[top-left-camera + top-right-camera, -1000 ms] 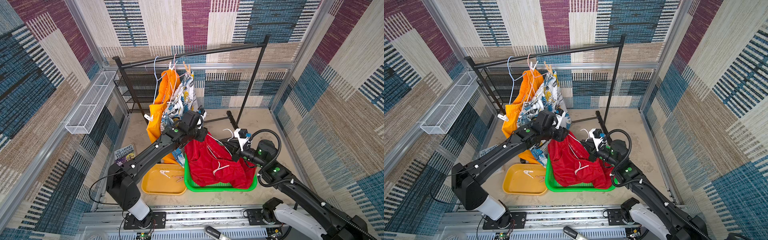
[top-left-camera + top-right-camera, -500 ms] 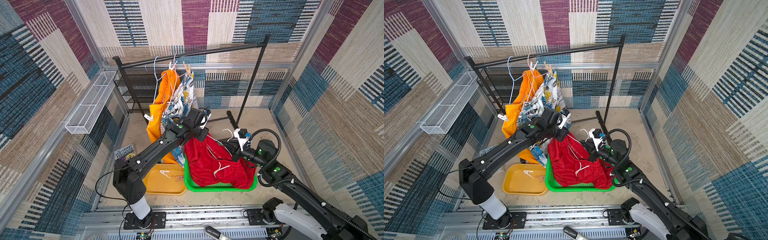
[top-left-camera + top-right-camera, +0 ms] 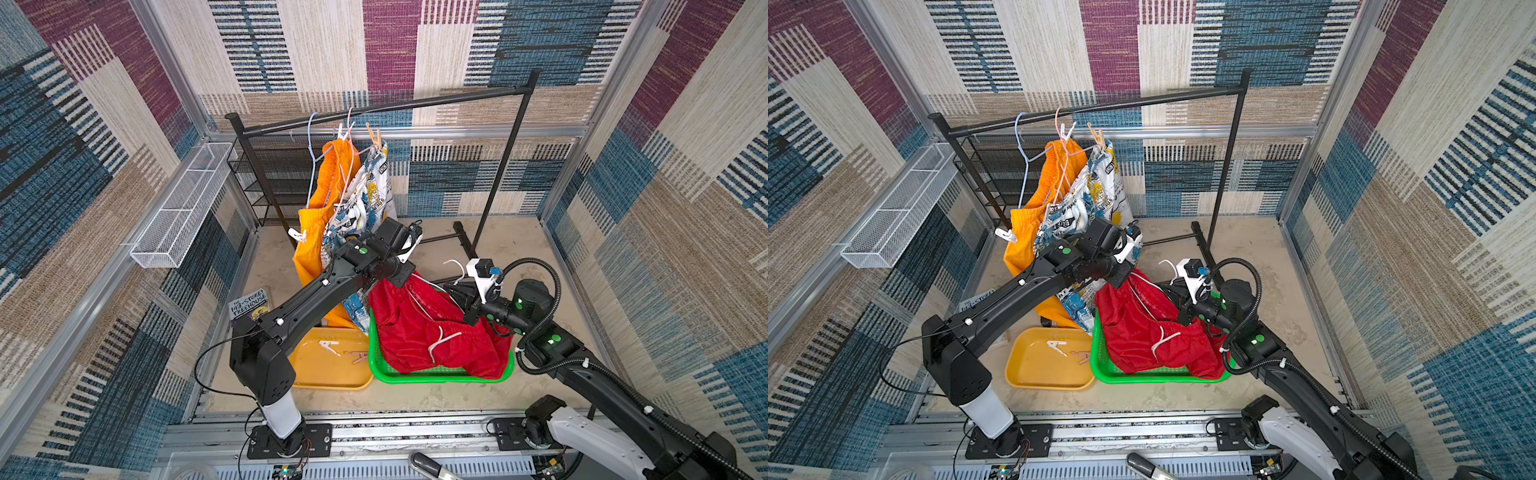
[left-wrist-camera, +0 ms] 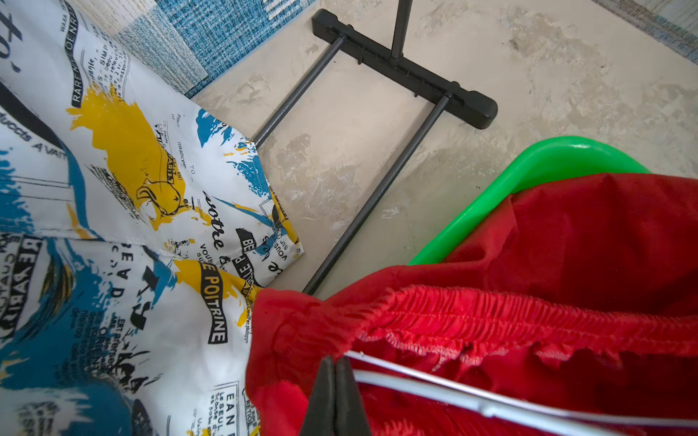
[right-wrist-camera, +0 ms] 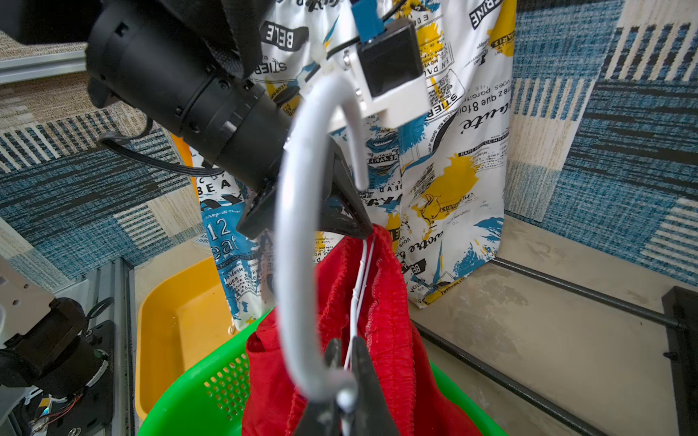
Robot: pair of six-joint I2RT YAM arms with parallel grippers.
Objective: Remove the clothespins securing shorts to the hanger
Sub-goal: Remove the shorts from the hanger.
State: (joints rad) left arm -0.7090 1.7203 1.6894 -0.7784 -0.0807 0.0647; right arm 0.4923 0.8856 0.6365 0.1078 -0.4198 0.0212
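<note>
Left wrist: left hand tips only

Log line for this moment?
left pincer shut at red shorts | right pincer shut on hanger | two pins in tray

- The rack stands along the back edge of the floor, with the hanging shorts near its left end.
- The basket sits mid-front and holds the loose shorts, which have a hanger inside their waist.
- The tray lies just left of the basket, with two clothespins inside it.
- The book lies behind the tray, by the left edge.
</note>
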